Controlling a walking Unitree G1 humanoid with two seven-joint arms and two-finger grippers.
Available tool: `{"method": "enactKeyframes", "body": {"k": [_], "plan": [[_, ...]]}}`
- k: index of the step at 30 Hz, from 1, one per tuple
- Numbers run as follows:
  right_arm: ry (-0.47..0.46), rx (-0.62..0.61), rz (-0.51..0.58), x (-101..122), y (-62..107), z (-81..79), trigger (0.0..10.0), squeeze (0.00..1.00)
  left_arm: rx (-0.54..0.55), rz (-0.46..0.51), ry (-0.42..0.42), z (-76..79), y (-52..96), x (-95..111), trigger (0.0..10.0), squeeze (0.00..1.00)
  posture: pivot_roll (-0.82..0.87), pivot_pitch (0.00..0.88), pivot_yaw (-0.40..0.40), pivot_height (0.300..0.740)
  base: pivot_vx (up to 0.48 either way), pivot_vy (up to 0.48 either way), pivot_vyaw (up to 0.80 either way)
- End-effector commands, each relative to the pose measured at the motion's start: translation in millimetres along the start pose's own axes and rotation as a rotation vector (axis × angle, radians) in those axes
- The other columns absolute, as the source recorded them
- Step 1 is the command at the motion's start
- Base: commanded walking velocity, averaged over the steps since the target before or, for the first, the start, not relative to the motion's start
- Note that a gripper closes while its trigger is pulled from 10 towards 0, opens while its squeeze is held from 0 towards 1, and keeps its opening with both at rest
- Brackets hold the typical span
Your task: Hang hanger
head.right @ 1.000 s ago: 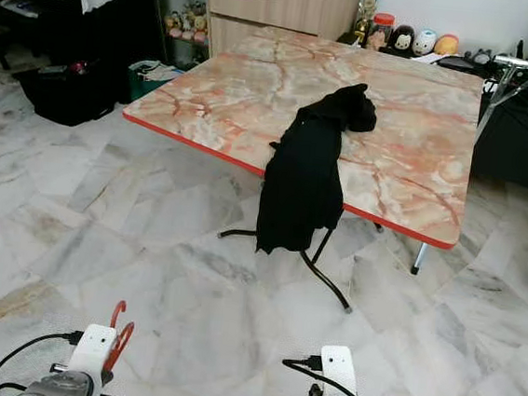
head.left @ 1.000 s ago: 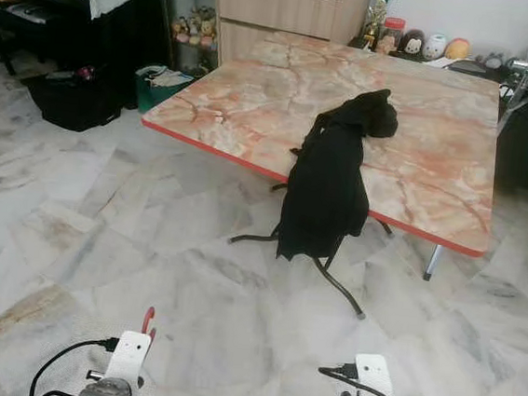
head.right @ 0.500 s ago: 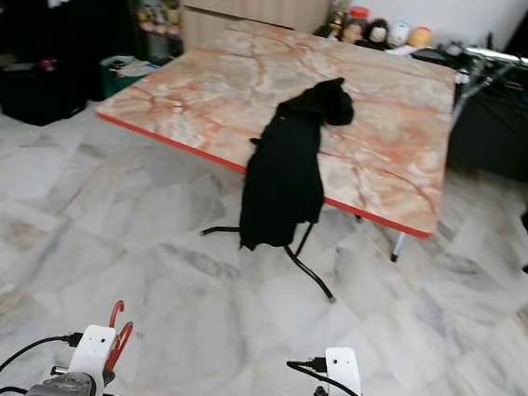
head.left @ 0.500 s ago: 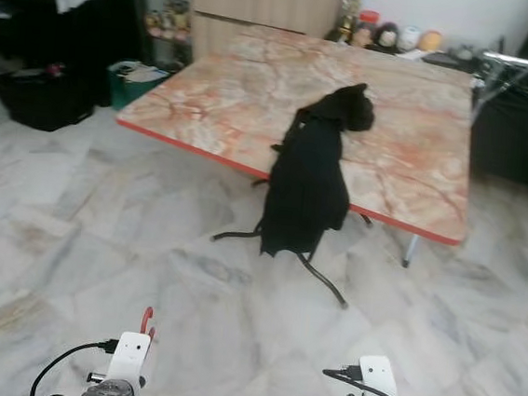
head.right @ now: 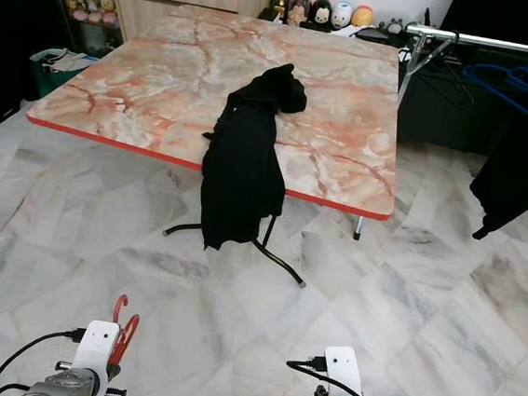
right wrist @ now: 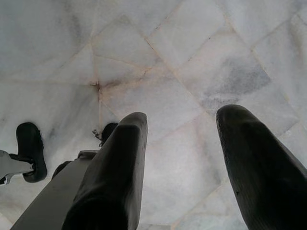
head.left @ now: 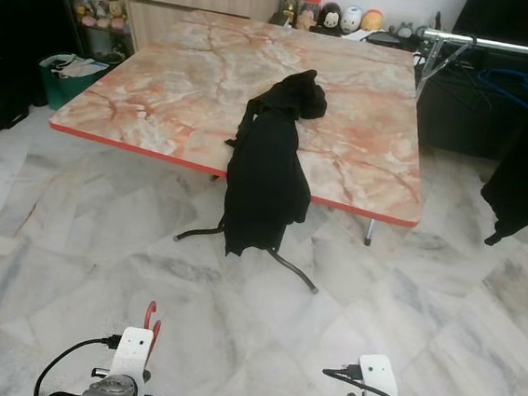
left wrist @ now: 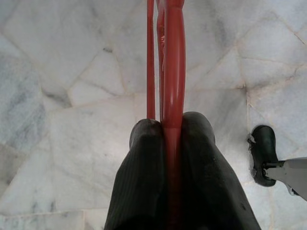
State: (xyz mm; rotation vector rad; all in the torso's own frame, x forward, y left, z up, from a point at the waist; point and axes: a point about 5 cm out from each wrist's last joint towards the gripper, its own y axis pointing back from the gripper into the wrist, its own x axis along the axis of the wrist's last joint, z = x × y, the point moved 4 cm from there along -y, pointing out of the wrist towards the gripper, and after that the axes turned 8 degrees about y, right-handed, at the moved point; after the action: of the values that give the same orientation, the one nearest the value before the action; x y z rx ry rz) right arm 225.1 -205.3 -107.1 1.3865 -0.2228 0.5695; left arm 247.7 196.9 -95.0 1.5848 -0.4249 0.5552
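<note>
left gripper (left wrist: 171, 129): i see it clamped on the red hanger (left wrist: 172, 67)
right gripper (right wrist: 182, 143): fingers spread, over the floor (right wrist: 192, 57)

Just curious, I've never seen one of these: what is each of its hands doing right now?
Left hand: closed on a red hanger.
Right hand: open, holding nothing, above the marble floor.

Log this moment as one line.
left gripper shut on red hanger | right gripper open | rail ahead right

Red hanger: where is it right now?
Clamped in the left gripper, low on the robot's left above the marble floor; red hanger sticks out past the fingers.
</note>
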Motion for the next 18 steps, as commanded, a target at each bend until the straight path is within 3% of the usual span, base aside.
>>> {"method": "enactKeyframes", "body": {"k": [1,13,18], "plan": [[0.002,0.001,0.0,2.1,-0.1,0.2,10.0,0.0,-0.007,0.003,-0.012,-0.5,0.0,0.8,10.0,0.0,-0.04,0.0,-0.033,0.74,0.0,0.0,-0.7],[0.018,0.001,0.006,3.1,0.0,1.4,10.0,0.0,-0.015,0.011,-0.043,-0.2,0.0,2.9,10.0,0.0,-0.03,0.0,-0.032,0.74,0.0,0.0,-0.7],[0.028,0.003,0.002,2.0,0.1,2.2,10.0,0.0,-0.021,0.009,-0.062,0.8,0.0,2.5,10.0,0.0,-0.03,0.0,-0.037,0.74,0.0,-0.319,-0.69]]}}
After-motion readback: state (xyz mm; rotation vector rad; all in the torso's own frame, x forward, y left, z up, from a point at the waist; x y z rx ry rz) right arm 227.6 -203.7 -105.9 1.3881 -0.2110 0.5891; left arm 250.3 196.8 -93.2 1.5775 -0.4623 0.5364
